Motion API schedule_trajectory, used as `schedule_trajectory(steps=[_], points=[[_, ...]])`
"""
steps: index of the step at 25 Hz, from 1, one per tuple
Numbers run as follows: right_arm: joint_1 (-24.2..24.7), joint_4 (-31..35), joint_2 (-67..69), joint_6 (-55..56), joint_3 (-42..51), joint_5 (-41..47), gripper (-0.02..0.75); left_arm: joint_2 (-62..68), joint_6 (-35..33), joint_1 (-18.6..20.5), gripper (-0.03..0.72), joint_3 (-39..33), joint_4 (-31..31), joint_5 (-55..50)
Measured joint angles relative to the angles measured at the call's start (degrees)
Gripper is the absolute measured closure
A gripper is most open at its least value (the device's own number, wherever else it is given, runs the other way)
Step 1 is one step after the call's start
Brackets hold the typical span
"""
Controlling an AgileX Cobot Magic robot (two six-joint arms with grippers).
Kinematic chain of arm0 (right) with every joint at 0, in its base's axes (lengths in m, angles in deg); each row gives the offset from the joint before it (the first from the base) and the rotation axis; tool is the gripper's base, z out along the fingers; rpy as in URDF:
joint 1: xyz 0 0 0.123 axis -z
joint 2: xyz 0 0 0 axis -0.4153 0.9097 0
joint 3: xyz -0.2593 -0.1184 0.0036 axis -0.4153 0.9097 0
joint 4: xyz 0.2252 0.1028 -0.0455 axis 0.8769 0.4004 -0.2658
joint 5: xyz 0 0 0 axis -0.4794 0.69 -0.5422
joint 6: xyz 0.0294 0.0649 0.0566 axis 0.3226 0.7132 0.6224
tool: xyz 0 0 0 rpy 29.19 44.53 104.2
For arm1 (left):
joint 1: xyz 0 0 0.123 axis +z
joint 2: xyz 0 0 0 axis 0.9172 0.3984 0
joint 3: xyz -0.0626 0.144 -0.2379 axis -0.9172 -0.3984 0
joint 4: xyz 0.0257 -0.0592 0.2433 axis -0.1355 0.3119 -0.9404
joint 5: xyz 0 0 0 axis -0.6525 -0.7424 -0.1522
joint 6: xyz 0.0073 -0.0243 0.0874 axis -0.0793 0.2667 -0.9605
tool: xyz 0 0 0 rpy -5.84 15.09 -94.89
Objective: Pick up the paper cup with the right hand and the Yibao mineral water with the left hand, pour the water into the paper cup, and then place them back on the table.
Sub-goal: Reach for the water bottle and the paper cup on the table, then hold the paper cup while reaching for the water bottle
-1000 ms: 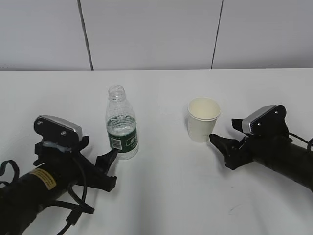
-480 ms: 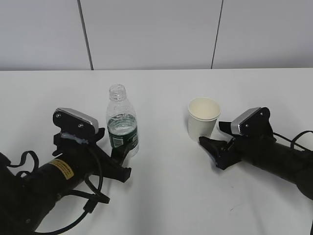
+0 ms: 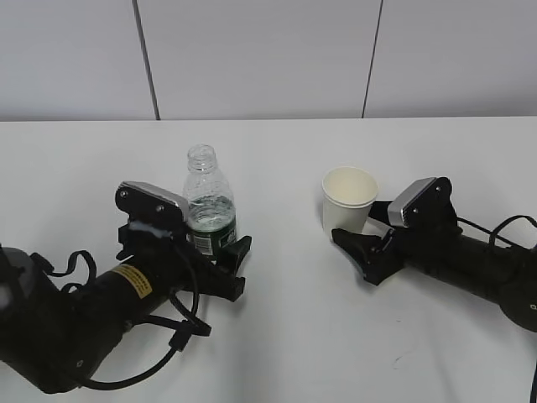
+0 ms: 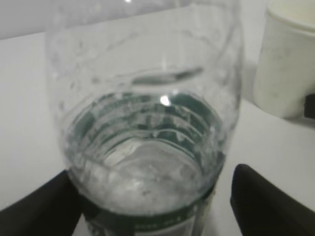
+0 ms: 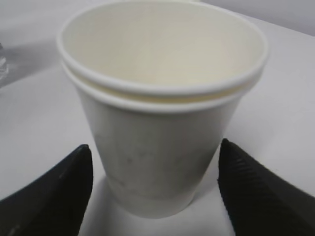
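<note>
The Yibao mineral water bottle (image 3: 208, 201) stands upright on the white table (image 3: 285, 327), uncapped, with water (image 4: 147, 162) in its lower half. My left gripper (image 3: 214, 252) is open with the bottle (image 4: 147, 123) between its fingers (image 4: 266, 201); the left finger looks against the bottle, the right one stands apart. The paper cup (image 3: 348, 204) stands upright to the right and looks like two nested cups (image 5: 157, 113). My right gripper (image 3: 357, 243) is open, its fingers (image 5: 54, 196) on either side of the cup's base, apart from it.
The cup also shows at the top right of the left wrist view (image 4: 288, 59). Grey wall panels (image 3: 268, 59) rise behind the table's far edge. Black cables (image 3: 168, 336) hang along the left arm, and another cable (image 3: 503, 222) runs behind the right arm.
Both arms have moved forward. The left gripper has moved in around the bottle. The right gripper has closed in on the cup until its fingers flank the base.
</note>
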Motion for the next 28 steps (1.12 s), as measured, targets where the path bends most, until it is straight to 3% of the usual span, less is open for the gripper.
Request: schedule_trajectory(steps=[3, 9, 28], points=[[0.0, -0.1, 0.5, 0.2, -0.8, 0.0, 0.15, 0.1, 1.5, 0.0, 0.095, 0.6, -0.1, 0.1], [0.0, -0.3, 1.7, 0.8, -2.2, 0.0, 0.15, 2.5, 1.9, 0.0, 0.089, 1.1, 0.3, 0.1], [0.0, -0.9, 2.1, 5.5, -5.5, 0.0, 0.151, 3.6, 2.9, 0.0, 0.146, 3.5, 2.4, 0.1]])
